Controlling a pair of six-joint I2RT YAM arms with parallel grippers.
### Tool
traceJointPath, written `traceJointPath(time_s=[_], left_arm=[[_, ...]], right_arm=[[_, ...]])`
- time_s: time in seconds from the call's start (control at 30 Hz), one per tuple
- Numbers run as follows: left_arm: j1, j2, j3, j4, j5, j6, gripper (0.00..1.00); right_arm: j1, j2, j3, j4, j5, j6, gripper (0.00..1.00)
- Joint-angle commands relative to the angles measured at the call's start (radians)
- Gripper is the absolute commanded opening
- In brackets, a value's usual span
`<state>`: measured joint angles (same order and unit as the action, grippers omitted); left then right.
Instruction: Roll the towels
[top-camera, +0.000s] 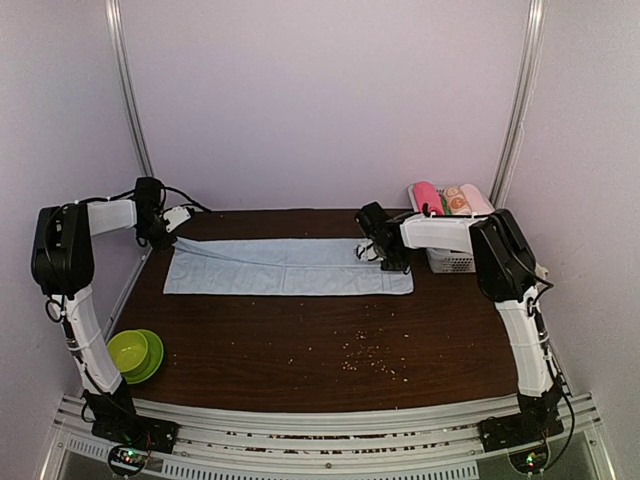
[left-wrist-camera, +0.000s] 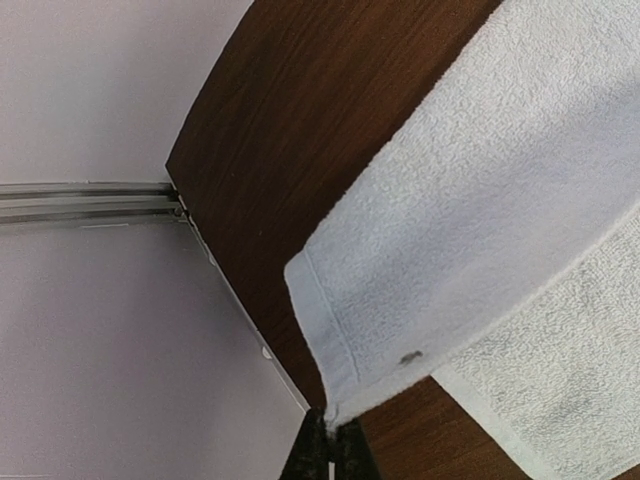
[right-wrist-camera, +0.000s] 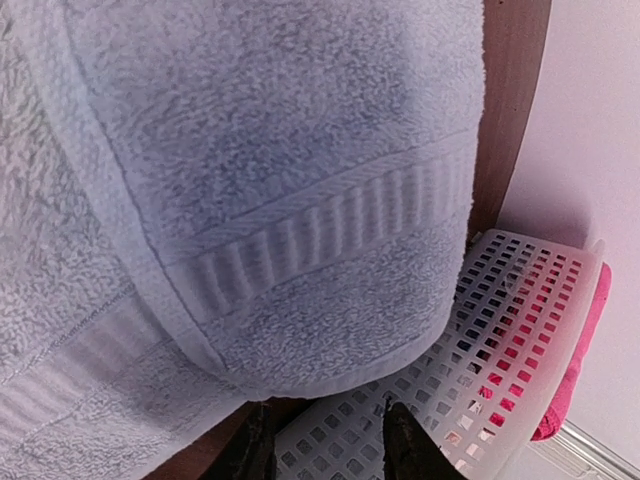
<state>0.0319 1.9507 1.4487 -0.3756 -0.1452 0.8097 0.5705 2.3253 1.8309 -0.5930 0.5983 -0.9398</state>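
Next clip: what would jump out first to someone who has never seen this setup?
A light blue towel lies spread across the far half of the dark table, the left end effector pinching its left corner and the right end effector open at its right end. A white basket at far right holds a pink towel; a green bowl sits near left.

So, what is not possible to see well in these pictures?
- Top view: the right arm hides half of the basket; its rolls cannot be counted.
- Top view: the specks on the table are too small to identify.
- Left wrist view: the bottom edge cuts off the left end effector, which pinches the light blue towel.
- Right wrist view: the basket's mesh hides most of the pink towel.
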Motion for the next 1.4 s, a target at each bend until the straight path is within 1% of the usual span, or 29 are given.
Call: traceJointPath(time_s=[0.0,0.13,0.37,0.73,0.87,0.9,1.0,1.17,1.2,1.37], left_arm=[[0.007,0.011,0.032,-0.005,0.013,-0.013,0.00],[0.008,0.014,0.037,-0.005,0.015,-0.013,0.00],[0.008,0.022,0.044,-0.009,0.021,-0.017,0.00],[0.008,0.024,0.036,-0.005,0.011,-0.015,0.00],[0.008,0.027,0.036,-0.006,0.013,-0.017,0.00],[0.008,0.029,0.036,-0.006,0.012,-0.016,0.00],[0.008,0.029,0.036,-0.009,0.012,-0.015,0.00],[0.007,0.025,0.031,-0.013,0.010,-0.015,0.00],[0.007,0.023,0.028,-0.012,0.010,-0.015,0.00],[0.007,0.013,0.025,-0.013,0.009,-0.014,0.00]], right_arm=[[-0.005,0.032,0.021,-0.054,0.028,-0.001,0.38],[-0.006,0.025,0.020,-0.081,0.024,0.009,0.40],[-0.006,0.057,0.020,-0.038,0.062,-0.027,0.44],[-0.006,0.107,0.032,0.040,0.114,-0.074,0.39],[-0.005,0.117,0.034,0.048,0.116,-0.081,0.33],[-0.005,0.122,0.036,0.049,0.117,-0.083,0.30],[-0.003,0.129,0.037,0.051,0.115,-0.084,0.15],[0.001,0.132,0.045,0.050,0.107,-0.079,0.02],[0.000,0.131,0.047,0.049,0.107,-0.078,0.00],[0.001,0.105,0.053,0.033,0.088,-0.050,0.00]])
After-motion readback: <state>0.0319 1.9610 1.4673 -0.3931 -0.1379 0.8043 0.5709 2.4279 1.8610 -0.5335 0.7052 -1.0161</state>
